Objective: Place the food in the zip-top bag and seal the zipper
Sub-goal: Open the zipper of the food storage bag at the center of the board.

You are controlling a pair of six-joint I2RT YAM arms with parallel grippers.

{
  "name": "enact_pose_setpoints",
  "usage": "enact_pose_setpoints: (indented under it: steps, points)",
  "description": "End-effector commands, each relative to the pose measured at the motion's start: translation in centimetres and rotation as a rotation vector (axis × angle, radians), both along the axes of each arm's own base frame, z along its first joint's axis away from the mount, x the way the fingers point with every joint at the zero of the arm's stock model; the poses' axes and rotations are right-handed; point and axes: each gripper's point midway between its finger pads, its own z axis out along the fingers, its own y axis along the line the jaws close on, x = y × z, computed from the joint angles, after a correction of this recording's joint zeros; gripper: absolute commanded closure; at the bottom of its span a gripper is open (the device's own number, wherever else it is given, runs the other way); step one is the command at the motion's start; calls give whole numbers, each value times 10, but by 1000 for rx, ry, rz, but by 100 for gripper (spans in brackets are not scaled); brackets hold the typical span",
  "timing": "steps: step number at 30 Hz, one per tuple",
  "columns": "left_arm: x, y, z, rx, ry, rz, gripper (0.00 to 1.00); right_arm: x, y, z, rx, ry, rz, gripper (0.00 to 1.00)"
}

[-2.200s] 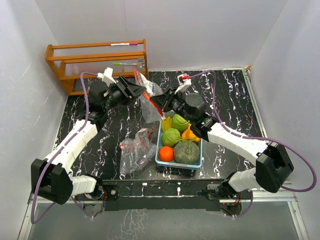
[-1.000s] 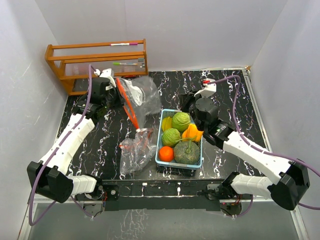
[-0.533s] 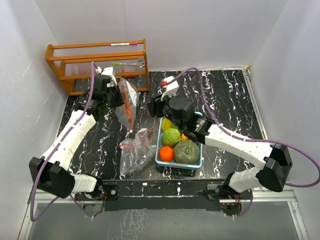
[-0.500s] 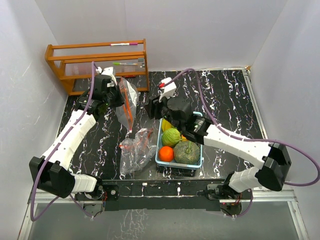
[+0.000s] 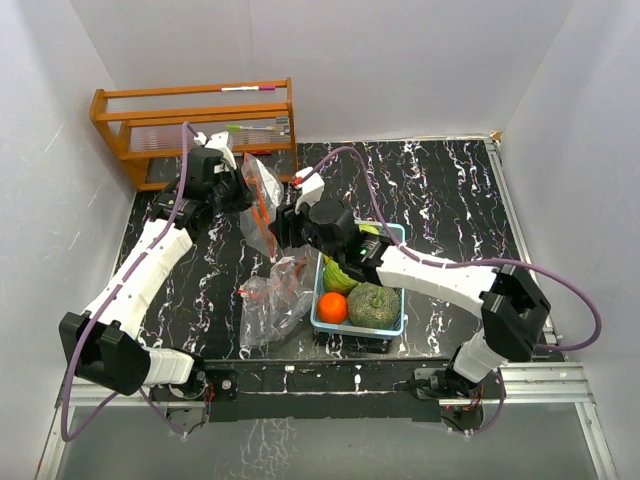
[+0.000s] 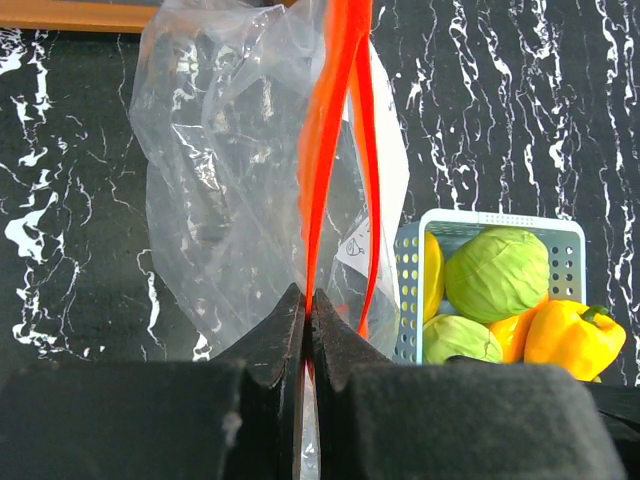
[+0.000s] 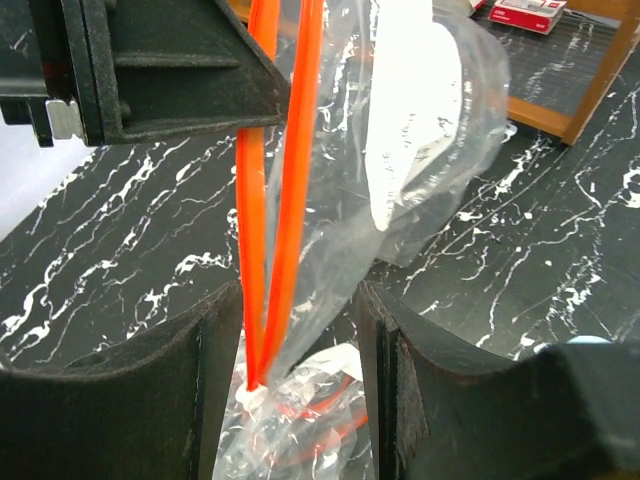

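The clear zip-top bag (image 5: 258, 205) hangs by its orange zipper (image 6: 335, 110) from my left gripper (image 6: 307, 300), which is shut on that zipper edge. My right gripper (image 7: 298, 300) is open, one finger on each side of the two orange zipper strips (image 7: 290, 180), near the bag's lower end. The food sits in the light-blue basket (image 5: 395, 325): an orange (image 5: 333, 307), a netted melon (image 5: 373, 305), two green cabbages (image 6: 497, 272) (image 6: 460, 338), a yellow-orange pepper (image 6: 572, 335) and a yellow piece (image 6: 432, 275).
A second crumpled clear bag (image 5: 270, 300) lies on the black marbled table left of the basket, below the hanging bag. A wooden rack (image 5: 195, 125) stands at the back left. The right arm reaches across the basket's far end.
The right arm swung left from beyond the basket to the hanging bag and its jaws opened around the zipper. The left gripper closed on the zipper, and the bag now hangs narrower.
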Motion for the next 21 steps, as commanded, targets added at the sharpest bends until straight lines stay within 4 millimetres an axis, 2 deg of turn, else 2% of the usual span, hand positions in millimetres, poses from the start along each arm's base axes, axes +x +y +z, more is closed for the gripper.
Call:
enact_pose_setpoints:
  steps: [1,12,15,21]
  points:
    - [-1,-7,13,-51,-37,-23,100,9,22,55,179,-90,16,49]
    - [-6,-13,6,-76,-19,-48,100,28,38,47,190,-80,-30,50]
    - [-8,-14,6,-80,-17,-54,100,39,32,40,176,-57,-108,51]
    - [-12,-17,9,-103,-22,-71,100,46,25,34,176,-48,-173,55]
